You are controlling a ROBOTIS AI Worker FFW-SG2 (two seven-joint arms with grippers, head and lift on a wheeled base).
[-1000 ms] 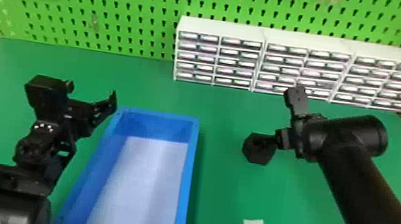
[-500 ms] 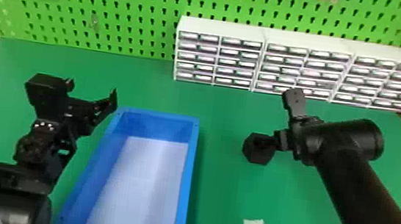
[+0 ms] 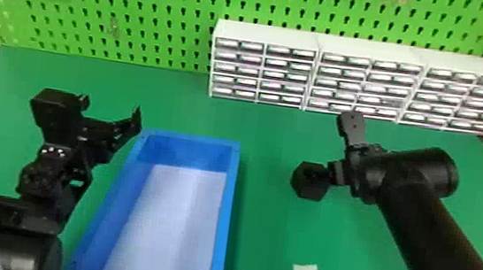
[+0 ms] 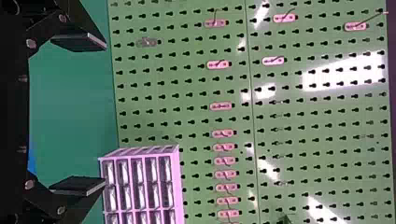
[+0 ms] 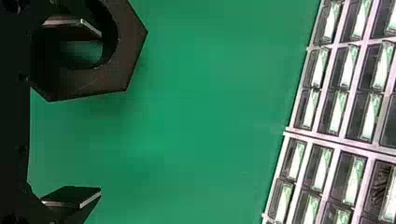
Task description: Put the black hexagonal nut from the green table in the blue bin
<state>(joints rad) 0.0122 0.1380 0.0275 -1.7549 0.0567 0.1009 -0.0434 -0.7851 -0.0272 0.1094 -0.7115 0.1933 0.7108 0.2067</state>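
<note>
We see a bright head view, with soft, fairly even light over the green bench [image 3: 266,247]. A faint shadow runs along the right side of the blue bin [image 3: 224,215], whose inner far wall looks darker than its pale floor. In the left wrist view, we see white patches of glare on the pegboard [image 4: 327,109]. In the right wrist view, white reflections streak the drawers [image 5: 345,65], and soft shading falls near the black hexagonal nut [image 5: 131,46].

The green worktop [image 3: 273,127] looks smooth, with a soft sheen. The blue bin [image 3: 225,215] looks like smooth plastic, the black hexagonal nut [image 5: 128,60] matt. Along the far edge, white cabinets [image 3: 267,35] have glossy drawer fronts [image 5: 338,112]; the pegboard [image 4: 322,69] behind gleams.
</note>
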